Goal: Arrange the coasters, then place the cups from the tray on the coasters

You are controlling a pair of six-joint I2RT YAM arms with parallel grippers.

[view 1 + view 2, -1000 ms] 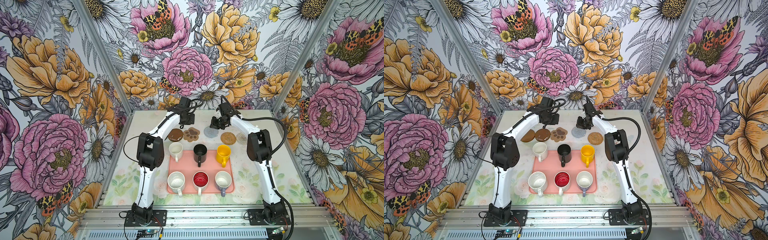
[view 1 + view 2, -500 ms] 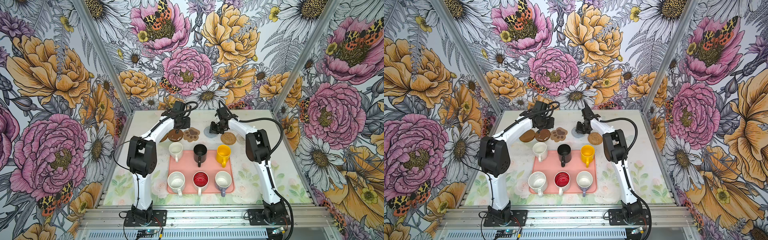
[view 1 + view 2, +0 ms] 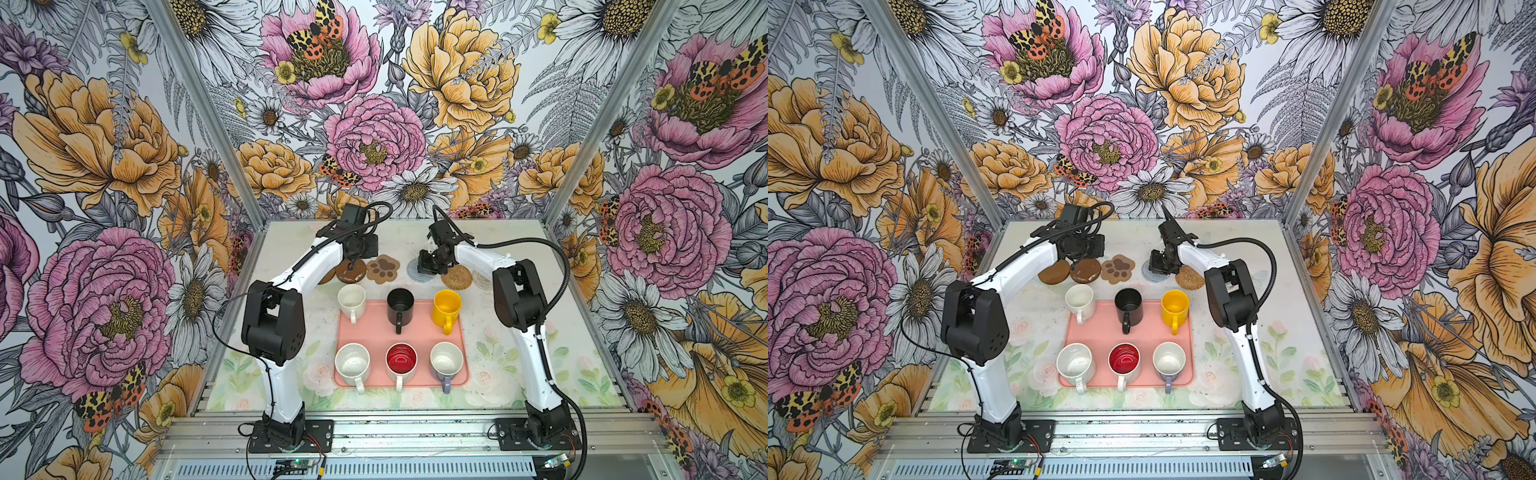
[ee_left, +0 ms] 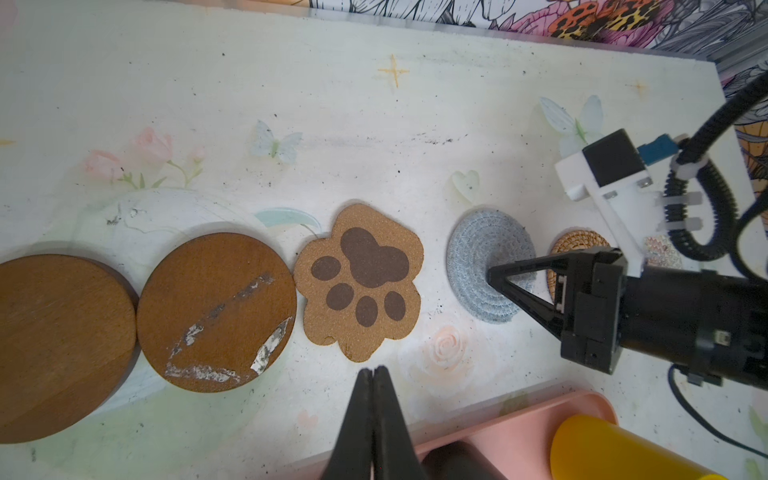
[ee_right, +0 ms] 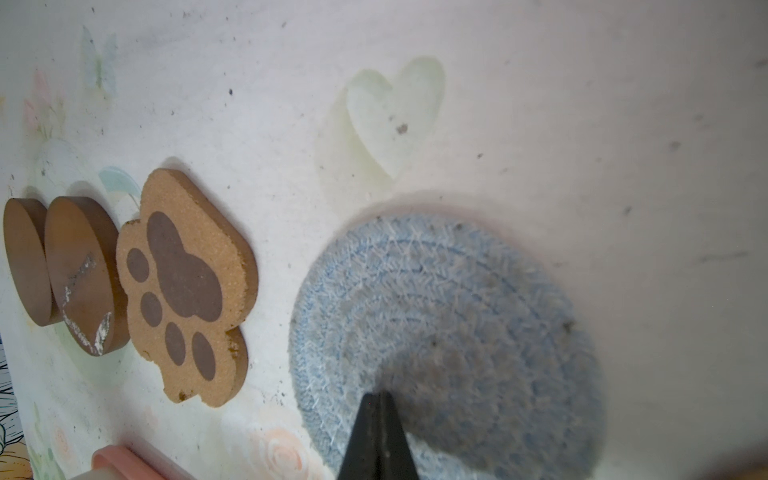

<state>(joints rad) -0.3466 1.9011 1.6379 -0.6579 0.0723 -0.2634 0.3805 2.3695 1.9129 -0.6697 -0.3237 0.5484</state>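
The right pincer [image 4: 492,274] is closed and empty, its joined tips resting on the grey-blue woven coaster [image 5: 436,311], near that mat's middle. The left pincer [image 4: 374,372] is also closed on nothing and hangs over bare surface [image 4: 291,104] just on the near side of the paw-print coaster [image 4: 361,278].

The six coasters lie in a row at the far side. From the left they are a plain brown disc [image 4: 58,340], a scuffed brown disc [image 4: 216,311] touching it and the paw print, the grey-blue mat, a rattan round [image 3: 456,277] and a cream woven round [image 3: 482,280]. On the near side of them the pink tray [image 3: 374,332] holds all six cups in two rows, among them a black cup [image 3: 400,306] and a yellow cup [image 3: 446,306].

A push through one point could bunch the soft mat, or let the tips skid off it. It could also ride up onto the rattan round close beside it. The left end is crowded, so cups set there may knock together.

No brand, label or writing can be read.
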